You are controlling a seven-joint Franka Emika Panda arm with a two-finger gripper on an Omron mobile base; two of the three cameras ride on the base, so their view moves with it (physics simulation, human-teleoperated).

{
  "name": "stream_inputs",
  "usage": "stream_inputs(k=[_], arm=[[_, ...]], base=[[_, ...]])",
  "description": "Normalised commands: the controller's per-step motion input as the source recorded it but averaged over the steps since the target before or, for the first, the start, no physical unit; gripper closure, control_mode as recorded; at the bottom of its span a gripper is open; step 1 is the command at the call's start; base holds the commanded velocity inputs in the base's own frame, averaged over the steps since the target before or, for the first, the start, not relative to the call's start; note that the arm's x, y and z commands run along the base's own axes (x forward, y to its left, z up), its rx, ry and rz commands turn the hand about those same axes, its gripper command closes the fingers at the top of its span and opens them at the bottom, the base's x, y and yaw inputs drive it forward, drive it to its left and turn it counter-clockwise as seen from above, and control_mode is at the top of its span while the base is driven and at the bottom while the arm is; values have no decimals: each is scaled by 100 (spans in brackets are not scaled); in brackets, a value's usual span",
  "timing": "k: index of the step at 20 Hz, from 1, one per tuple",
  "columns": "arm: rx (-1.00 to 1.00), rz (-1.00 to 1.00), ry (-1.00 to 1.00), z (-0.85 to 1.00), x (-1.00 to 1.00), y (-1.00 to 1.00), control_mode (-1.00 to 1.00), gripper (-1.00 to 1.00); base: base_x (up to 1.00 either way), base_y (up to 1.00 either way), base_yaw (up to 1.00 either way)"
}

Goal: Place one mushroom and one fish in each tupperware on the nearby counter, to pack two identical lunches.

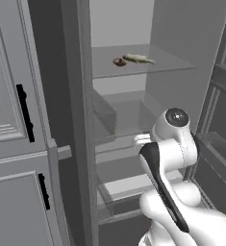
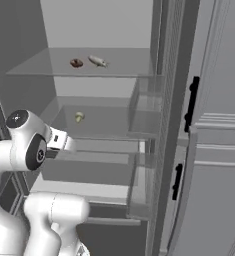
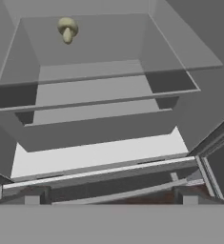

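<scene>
**Pale mushroom lay ahead of and above the hand, deep on the middle fridge shelf**

The gripper itself could not be made out at the end of the white arm (image 2: 26, 145), so whether it stood apart or together cannot be told; nothing appeared to be carried. The hand pointed into the open fridge at about the height of the lower glass drawers. Ahead of it and higher, well apart, a pale mushroom (image 3: 67, 29) sat alone towards the back left of the middle glass shelf (image 2: 104, 131); its cap pointed away and its stem back towards the camera, though the base views showed it too small to confirm that. My judgement is that the coming reach had to go up and forward over the shelf's front edge.

One shelf higher, on the top shelf (image 1: 172, 62), a brown mushroom (image 1: 119, 61) lay just beside a fish (image 1: 139, 58), whose long axis ran across the shelf. A grey cabinet door with black handles (image 1: 25, 113) stood to the left.
</scene>
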Motion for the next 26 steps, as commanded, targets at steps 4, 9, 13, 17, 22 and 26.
stream_inputs(k=[4, 9, 13, 17, 22, 26], arm=[[0, 0, 0, 0, 0, 0, 100, -100], [0, 0, -11, -41, 80, 10, -100, -100], [1, 0, -7, -30, 89, 23, -100, -100], [6, 2, 0, -2, 100, 26, -100, -100], [8, 4, 6, 0, 93, 37, -100, -100], [2, 2, 7, -3, 73, 35, -100, -100]], base=[[77, 1, 0], [0, 0, 0], [0, 0, 0], [0, 0, 0], [0, 0, 0], [0, 0, 0]])
